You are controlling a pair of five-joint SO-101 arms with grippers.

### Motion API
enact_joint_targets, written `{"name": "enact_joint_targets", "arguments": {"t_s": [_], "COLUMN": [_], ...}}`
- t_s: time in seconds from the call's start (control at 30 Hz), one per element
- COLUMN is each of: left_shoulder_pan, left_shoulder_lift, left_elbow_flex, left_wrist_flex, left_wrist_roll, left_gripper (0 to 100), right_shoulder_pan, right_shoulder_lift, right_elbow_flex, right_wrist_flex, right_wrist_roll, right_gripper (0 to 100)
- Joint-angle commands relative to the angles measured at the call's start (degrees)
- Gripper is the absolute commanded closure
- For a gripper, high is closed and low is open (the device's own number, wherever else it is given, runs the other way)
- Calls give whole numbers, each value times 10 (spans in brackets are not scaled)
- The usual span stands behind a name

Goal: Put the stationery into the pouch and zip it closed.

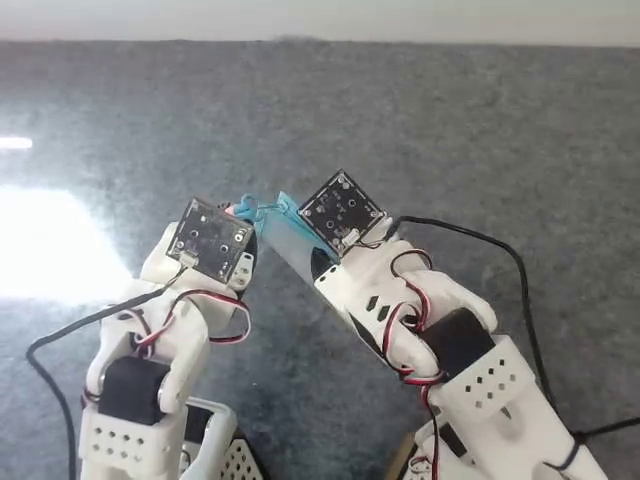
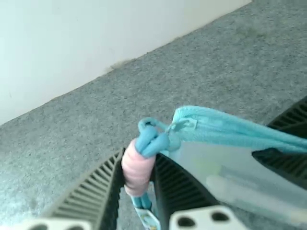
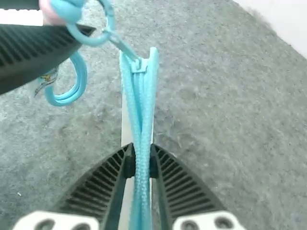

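Note:
The pouch [image 1: 281, 229] has clear sides and a teal zip, and hangs above the table between both arms. My left gripper [image 2: 139, 165] is shut on the pink charm [image 2: 137, 168] that hangs from the zip pull ring [image 3: 91, 29]. The slider [image 3: 138, 64] sits at the pouch's end nearest that gripper. My right gripper [image 3: 140, 151] is shut on the pouch's zipped top edge [image 3: 140, 115]. The zip between the slider and the right fingers looks closed. A pale long item [image 2: 235, 189] shows through the clear side.
Grey carpet-like table surface [image 1: 480, 130] lies open all around. A white wall [image 2: 72, 38] stands beyond its far edge. A teal strap loop [image 3: 72, 88] dangles under the charm. Black cables [image 1: 500, 250] trail beside each arm.

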Motion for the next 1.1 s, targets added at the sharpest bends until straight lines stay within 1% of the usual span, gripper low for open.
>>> {"name": "enact_joint_targets", "arguments": {"t_s": [0.0, 0.1, 0.27, 0.37, 0.43, 0.5, 0.6, 0.87, 0.97, 1.07], "left_shoulder_pan": [-4, -4, -5, -8, -30, -48, -54, -53, -35, -14], "left_shoulder_lift": [0, 0, 0, 1, 1, 1, 2, 2, 2, 1], "left_elbow_flex": [-19, -20, -20, -20, -21, -20, -17, 3, 1, 1], "left_wrist_flex": [-11, -7, -10, -10, -12, -23, -24, -26, -24, -25], "left_wrist_roll": [-2, -2, -2, -4, -4, -4, -4, -5, -5, -5], "left_gripper": [990, 990, 990, 991, 991, 991, 991, 991, 991, 991], "right_shoulder_pan": [5, -20, -56, -52, -52, -52, -52, -55, -55, -55], "right_shoulder_lift": [-24, -25, -60, -109, -143, -168, -195, -196, -184, -124], "right_elbow_flex": [-18, -40, -83, -99, -107, -119, -143, -268, -260, -227], "right_wrist_flex": [-15, 17, 84, 127, 155, 183, 210, 246, 253, 254], "right_wrist_roll": [-4, -3, 25, 53, 72, 81, 88, 82, 77, 74], "right_gripper": [994, 994, 994, 994, 994, 994, 994, 994, 994, 992]}}
